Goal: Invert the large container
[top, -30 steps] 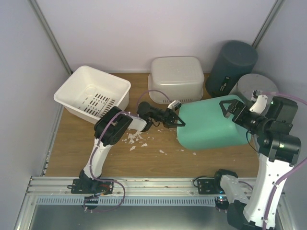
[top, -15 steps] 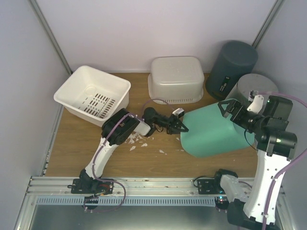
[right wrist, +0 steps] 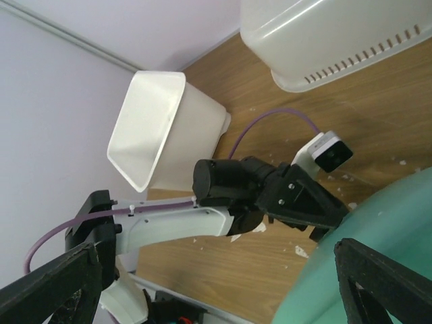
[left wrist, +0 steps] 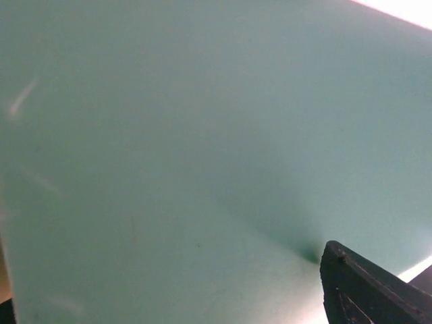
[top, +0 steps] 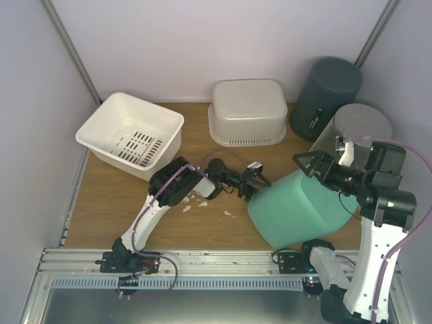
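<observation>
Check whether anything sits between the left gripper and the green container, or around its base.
Nothing visible sits between them. The left gripper sits against the green container at its side, the right gripper at its top edge. Small white scraps lie on the table to its left.

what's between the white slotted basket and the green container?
Top view: the left gripper and its arm span that gap, tips at the green container; white flakes lie on the table beneath.

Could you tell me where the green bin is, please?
In the top view, the green bin lies tilted at front right, between the left gripper and right gripper.
</observation>
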Controlling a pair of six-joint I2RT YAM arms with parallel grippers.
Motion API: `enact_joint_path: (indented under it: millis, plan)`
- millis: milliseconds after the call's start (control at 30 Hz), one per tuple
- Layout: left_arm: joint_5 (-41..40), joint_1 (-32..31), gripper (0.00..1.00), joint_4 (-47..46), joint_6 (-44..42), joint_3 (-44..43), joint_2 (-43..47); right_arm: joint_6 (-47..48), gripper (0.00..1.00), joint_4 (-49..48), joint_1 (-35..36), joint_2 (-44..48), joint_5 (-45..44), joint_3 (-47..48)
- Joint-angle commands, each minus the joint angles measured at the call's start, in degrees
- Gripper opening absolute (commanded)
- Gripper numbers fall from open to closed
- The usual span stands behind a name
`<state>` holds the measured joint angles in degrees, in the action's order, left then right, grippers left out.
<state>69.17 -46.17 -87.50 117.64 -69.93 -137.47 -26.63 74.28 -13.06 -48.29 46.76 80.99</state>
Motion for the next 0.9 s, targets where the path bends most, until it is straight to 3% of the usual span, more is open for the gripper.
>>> enact_joint_path:
  millis: [0,167,300,400,567,867]
  plan:
    - [-0.6,-0.4,0.84,-18.0,-0.4,0.7,0.9,0.0,0.93,1.6,0.6,0.1,3.3,-1.1]
    - [3.1,1.4,0.88,-12.4,-6.6,4.2,3.0,0.3,0.94,1.3,0.6,1.2,3.3,-3.7]
    - [6.4,3.1,0.9,0.7,-19.1,8.7,7.0,0.7,0.93,0.8,0.6,1.4,3.2,-5.2]
    - [7.6,4.6,0.91,18.6,-33.7,10.2,10.7,0.7,0.93,0.0,0.6,1.5,3.4,-6.2]
    - [5.0,6.6,0.91,59.2,-63.9,4.3,15.0,0.9,0.94,-0.7,0.6,1.5,3.2,-7.8]
    - [-3.3,8.1,0.91,91.7,-89.3,-7.4,12.2,0.8,0.94,-2.0,0.6,1.7,1.9,-9.6]
